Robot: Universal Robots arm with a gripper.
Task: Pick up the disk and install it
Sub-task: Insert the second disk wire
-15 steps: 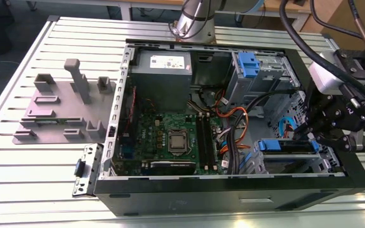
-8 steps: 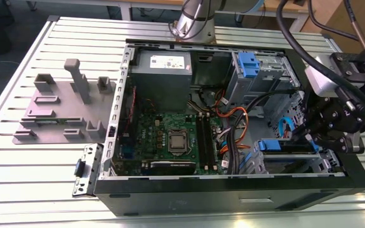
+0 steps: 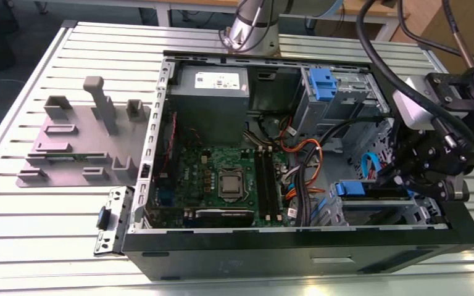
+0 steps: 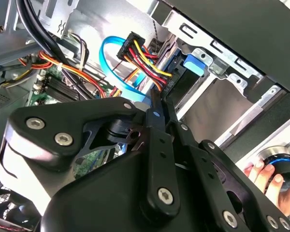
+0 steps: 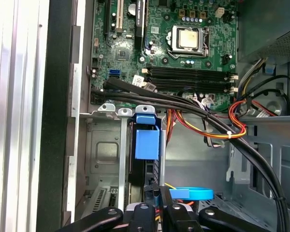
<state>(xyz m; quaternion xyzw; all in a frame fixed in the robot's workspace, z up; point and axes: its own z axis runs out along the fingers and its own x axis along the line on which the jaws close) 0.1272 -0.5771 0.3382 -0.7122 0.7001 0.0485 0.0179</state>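
Seated in the bay at 4 o'clock of the case (image 3: 303, 240) in the exterior view: disk (image 3: 350, 188), blue tab up. Just behind it, gripper (image 4: 157, 101) with fingers drawn together, perhaps pinching the rear edge; hard to tell. Best to push straight along the rails, keeping off the cables (image 4: 140, 55).

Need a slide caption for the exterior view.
End effector lowered inside open PC case, at the blue-bracketed disk in the drive bay; grey stand alongside.
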